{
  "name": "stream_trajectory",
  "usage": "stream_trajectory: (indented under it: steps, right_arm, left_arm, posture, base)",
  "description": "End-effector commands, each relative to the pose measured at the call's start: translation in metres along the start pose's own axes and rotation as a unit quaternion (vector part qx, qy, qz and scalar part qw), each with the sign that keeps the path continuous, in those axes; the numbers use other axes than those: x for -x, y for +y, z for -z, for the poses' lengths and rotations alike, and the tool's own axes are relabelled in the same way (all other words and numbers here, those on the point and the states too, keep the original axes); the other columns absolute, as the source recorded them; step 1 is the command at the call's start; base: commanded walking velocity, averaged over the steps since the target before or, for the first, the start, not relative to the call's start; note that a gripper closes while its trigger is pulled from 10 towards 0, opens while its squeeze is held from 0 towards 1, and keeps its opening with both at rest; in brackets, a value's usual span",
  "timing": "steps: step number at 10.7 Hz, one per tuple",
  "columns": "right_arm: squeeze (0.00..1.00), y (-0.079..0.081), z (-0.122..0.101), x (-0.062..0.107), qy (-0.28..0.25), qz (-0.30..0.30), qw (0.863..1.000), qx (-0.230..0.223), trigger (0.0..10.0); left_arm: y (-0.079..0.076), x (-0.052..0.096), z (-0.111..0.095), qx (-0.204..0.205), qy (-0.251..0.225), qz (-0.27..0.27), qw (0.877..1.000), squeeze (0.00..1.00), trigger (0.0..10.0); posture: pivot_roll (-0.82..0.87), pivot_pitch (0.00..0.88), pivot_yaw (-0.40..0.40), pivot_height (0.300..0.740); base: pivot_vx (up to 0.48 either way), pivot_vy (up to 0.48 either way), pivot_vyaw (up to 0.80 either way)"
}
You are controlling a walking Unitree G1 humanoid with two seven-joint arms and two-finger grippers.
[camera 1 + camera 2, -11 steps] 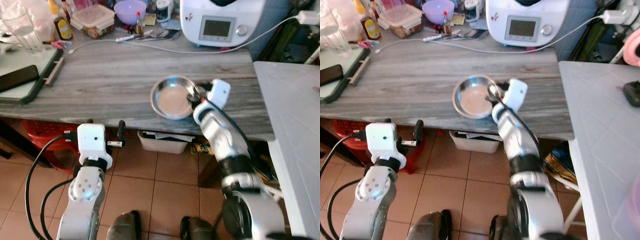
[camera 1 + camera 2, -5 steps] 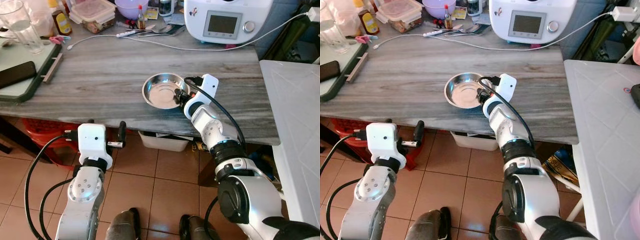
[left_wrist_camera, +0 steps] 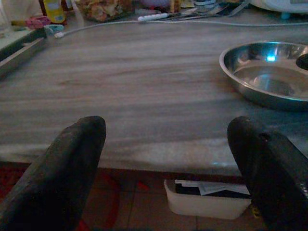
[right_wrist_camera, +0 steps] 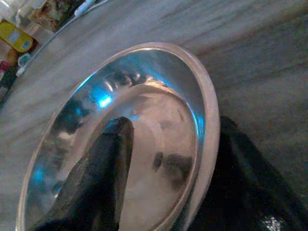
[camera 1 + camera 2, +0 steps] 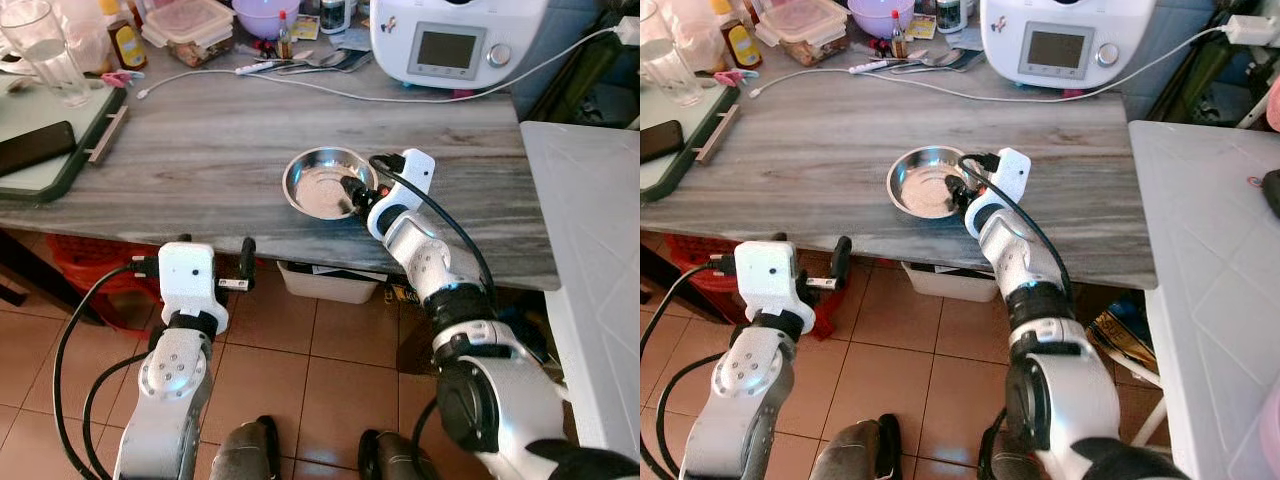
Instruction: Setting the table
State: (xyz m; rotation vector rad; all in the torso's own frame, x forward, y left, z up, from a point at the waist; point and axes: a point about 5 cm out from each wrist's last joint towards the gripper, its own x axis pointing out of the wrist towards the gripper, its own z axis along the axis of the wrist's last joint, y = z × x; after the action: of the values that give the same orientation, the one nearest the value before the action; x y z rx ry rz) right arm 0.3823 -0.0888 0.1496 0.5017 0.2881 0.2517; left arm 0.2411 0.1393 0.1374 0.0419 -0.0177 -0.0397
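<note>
A shiny steel bowl [image 5: 318, 185] rests on the grey wooden table [image 5: 200, 150], near its front edge. My right gripper [image 5: 355, 195] reaches over the bowl's right rim. In the right wrist view one finger [image 4: 103, 159] lies inside the bowl [image 4: 159, 110] and the other [image 4: 240, 168] outside, apart from each other with the rim between them, so it is open. My left gripper [image 3: 168, 163] is open and holds nothing; it hangs just in front of the table's front edge, left of the bowl [image 3: 269, 77].
A white kitchen appliance [image 5: 455, 40] stands at the back with a white cable [image 5: 330, 92] trailing across the table. A green tray with a phone [image 5: 40, 150], a glass [image 5: 45, 60] and food containers [image 5: 185, 25] stand at the left. A white surface [image 5: 590, 220] borders the right; a white bin [image 5: 325, 285] sits underneath.
The bowl, held closer and higher a second ago, now rests on the table. The right gripper's inner finger has since moved further into the bowl. The view has shifted slightly.
</note>
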Motion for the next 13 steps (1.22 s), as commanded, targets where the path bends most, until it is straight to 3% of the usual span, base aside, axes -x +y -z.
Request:
stream_trajectory:
  steps: [1, 4, 7, 8, 9, 11, 13]
  right_arm:
    - [1.0, -0.006, 0.006, 0.006, 0.002, 0.003, 1.0, 0.018, 10.0]
    - [1.0, -0.001, -0.008, 0.026, -0.071, -0.028, 0.987, 0.141, 10.0]
    - [1.0, -0.018, -0.021, 0.057, -0.144, 0.039, 0.977, 0.154, 10.0]
    - [0.0, -0.019, -0.026, 0.068, -0.17, 0.038, 0.964, 0.2, 10.0]
    - [0.0, -0.022, -0.028, 0.082, -0.189, 0.053, 0.944, 0.267, 10.0]
    - [0.0, -0.038, -0.016, 0.093, -0.169, 0.085, 0.939, 0.288, 10.0]
    - [0.0, -0.036, -0.012, 0.095, -0.164, 0.078, 0.937, 0.298, 10.0]
  left_arm:
    - [0.002, 0.0, 0.002, -0.005, 0.005, -0.006, 1.0, 0.0, 10.0]
    - [0.002, 0.0, 0.004, 0.006, 0.005, -0.009, 1.0, 0.0, 10.0]
    - [0.0, 0.001, 0.003, 0.011, 0.001, -0.003, 1.0, 0.0, 10.0]
    - [0.001, 0.002, 0.002, 0.013, 0.0, -0.003, 1.0, 0.0, 10.0]
    - [0.005, 0.006, 0.006, 0.016, 0.007, -0.007, 1.0, 0.0, 10.0]
    - [0.007, 0.004, 0.013, 0.014, 0.02, -0.01, 1.0, 0.0, 10.0]
    - [0.006, 0.002, 0.011, 0.015, 0.014, -0.011, 1.0, 0.0, 10.0]
  posture:
    - [0.1, 0.187, 0.013, 0.74]
    - [0.09, 0.181, 0.007, 0.74]
    - [0.09, 0.177, 0.01, 0.74]
    - [0.08, 0.171, 0.011, 0.74]
    - [0.07, 0.148, 0.014, 0.74]
    - [0.05, 0.127, 0.018, 0.74]
    - [0.05, 0.122, 0.014, 0.74]
  base:
    - [0.0, 0.0, 0.0]
    - [0.0, 0.0, 0.0]
    - [0.0, 0.0, 0.0]
    - [0.0, 0.0, 0.0]
    - [0.0, 0.0, 0.0]
    - [-0.154, 0.0, 0.0]
    - [-0.368, 0.0, 0.0]
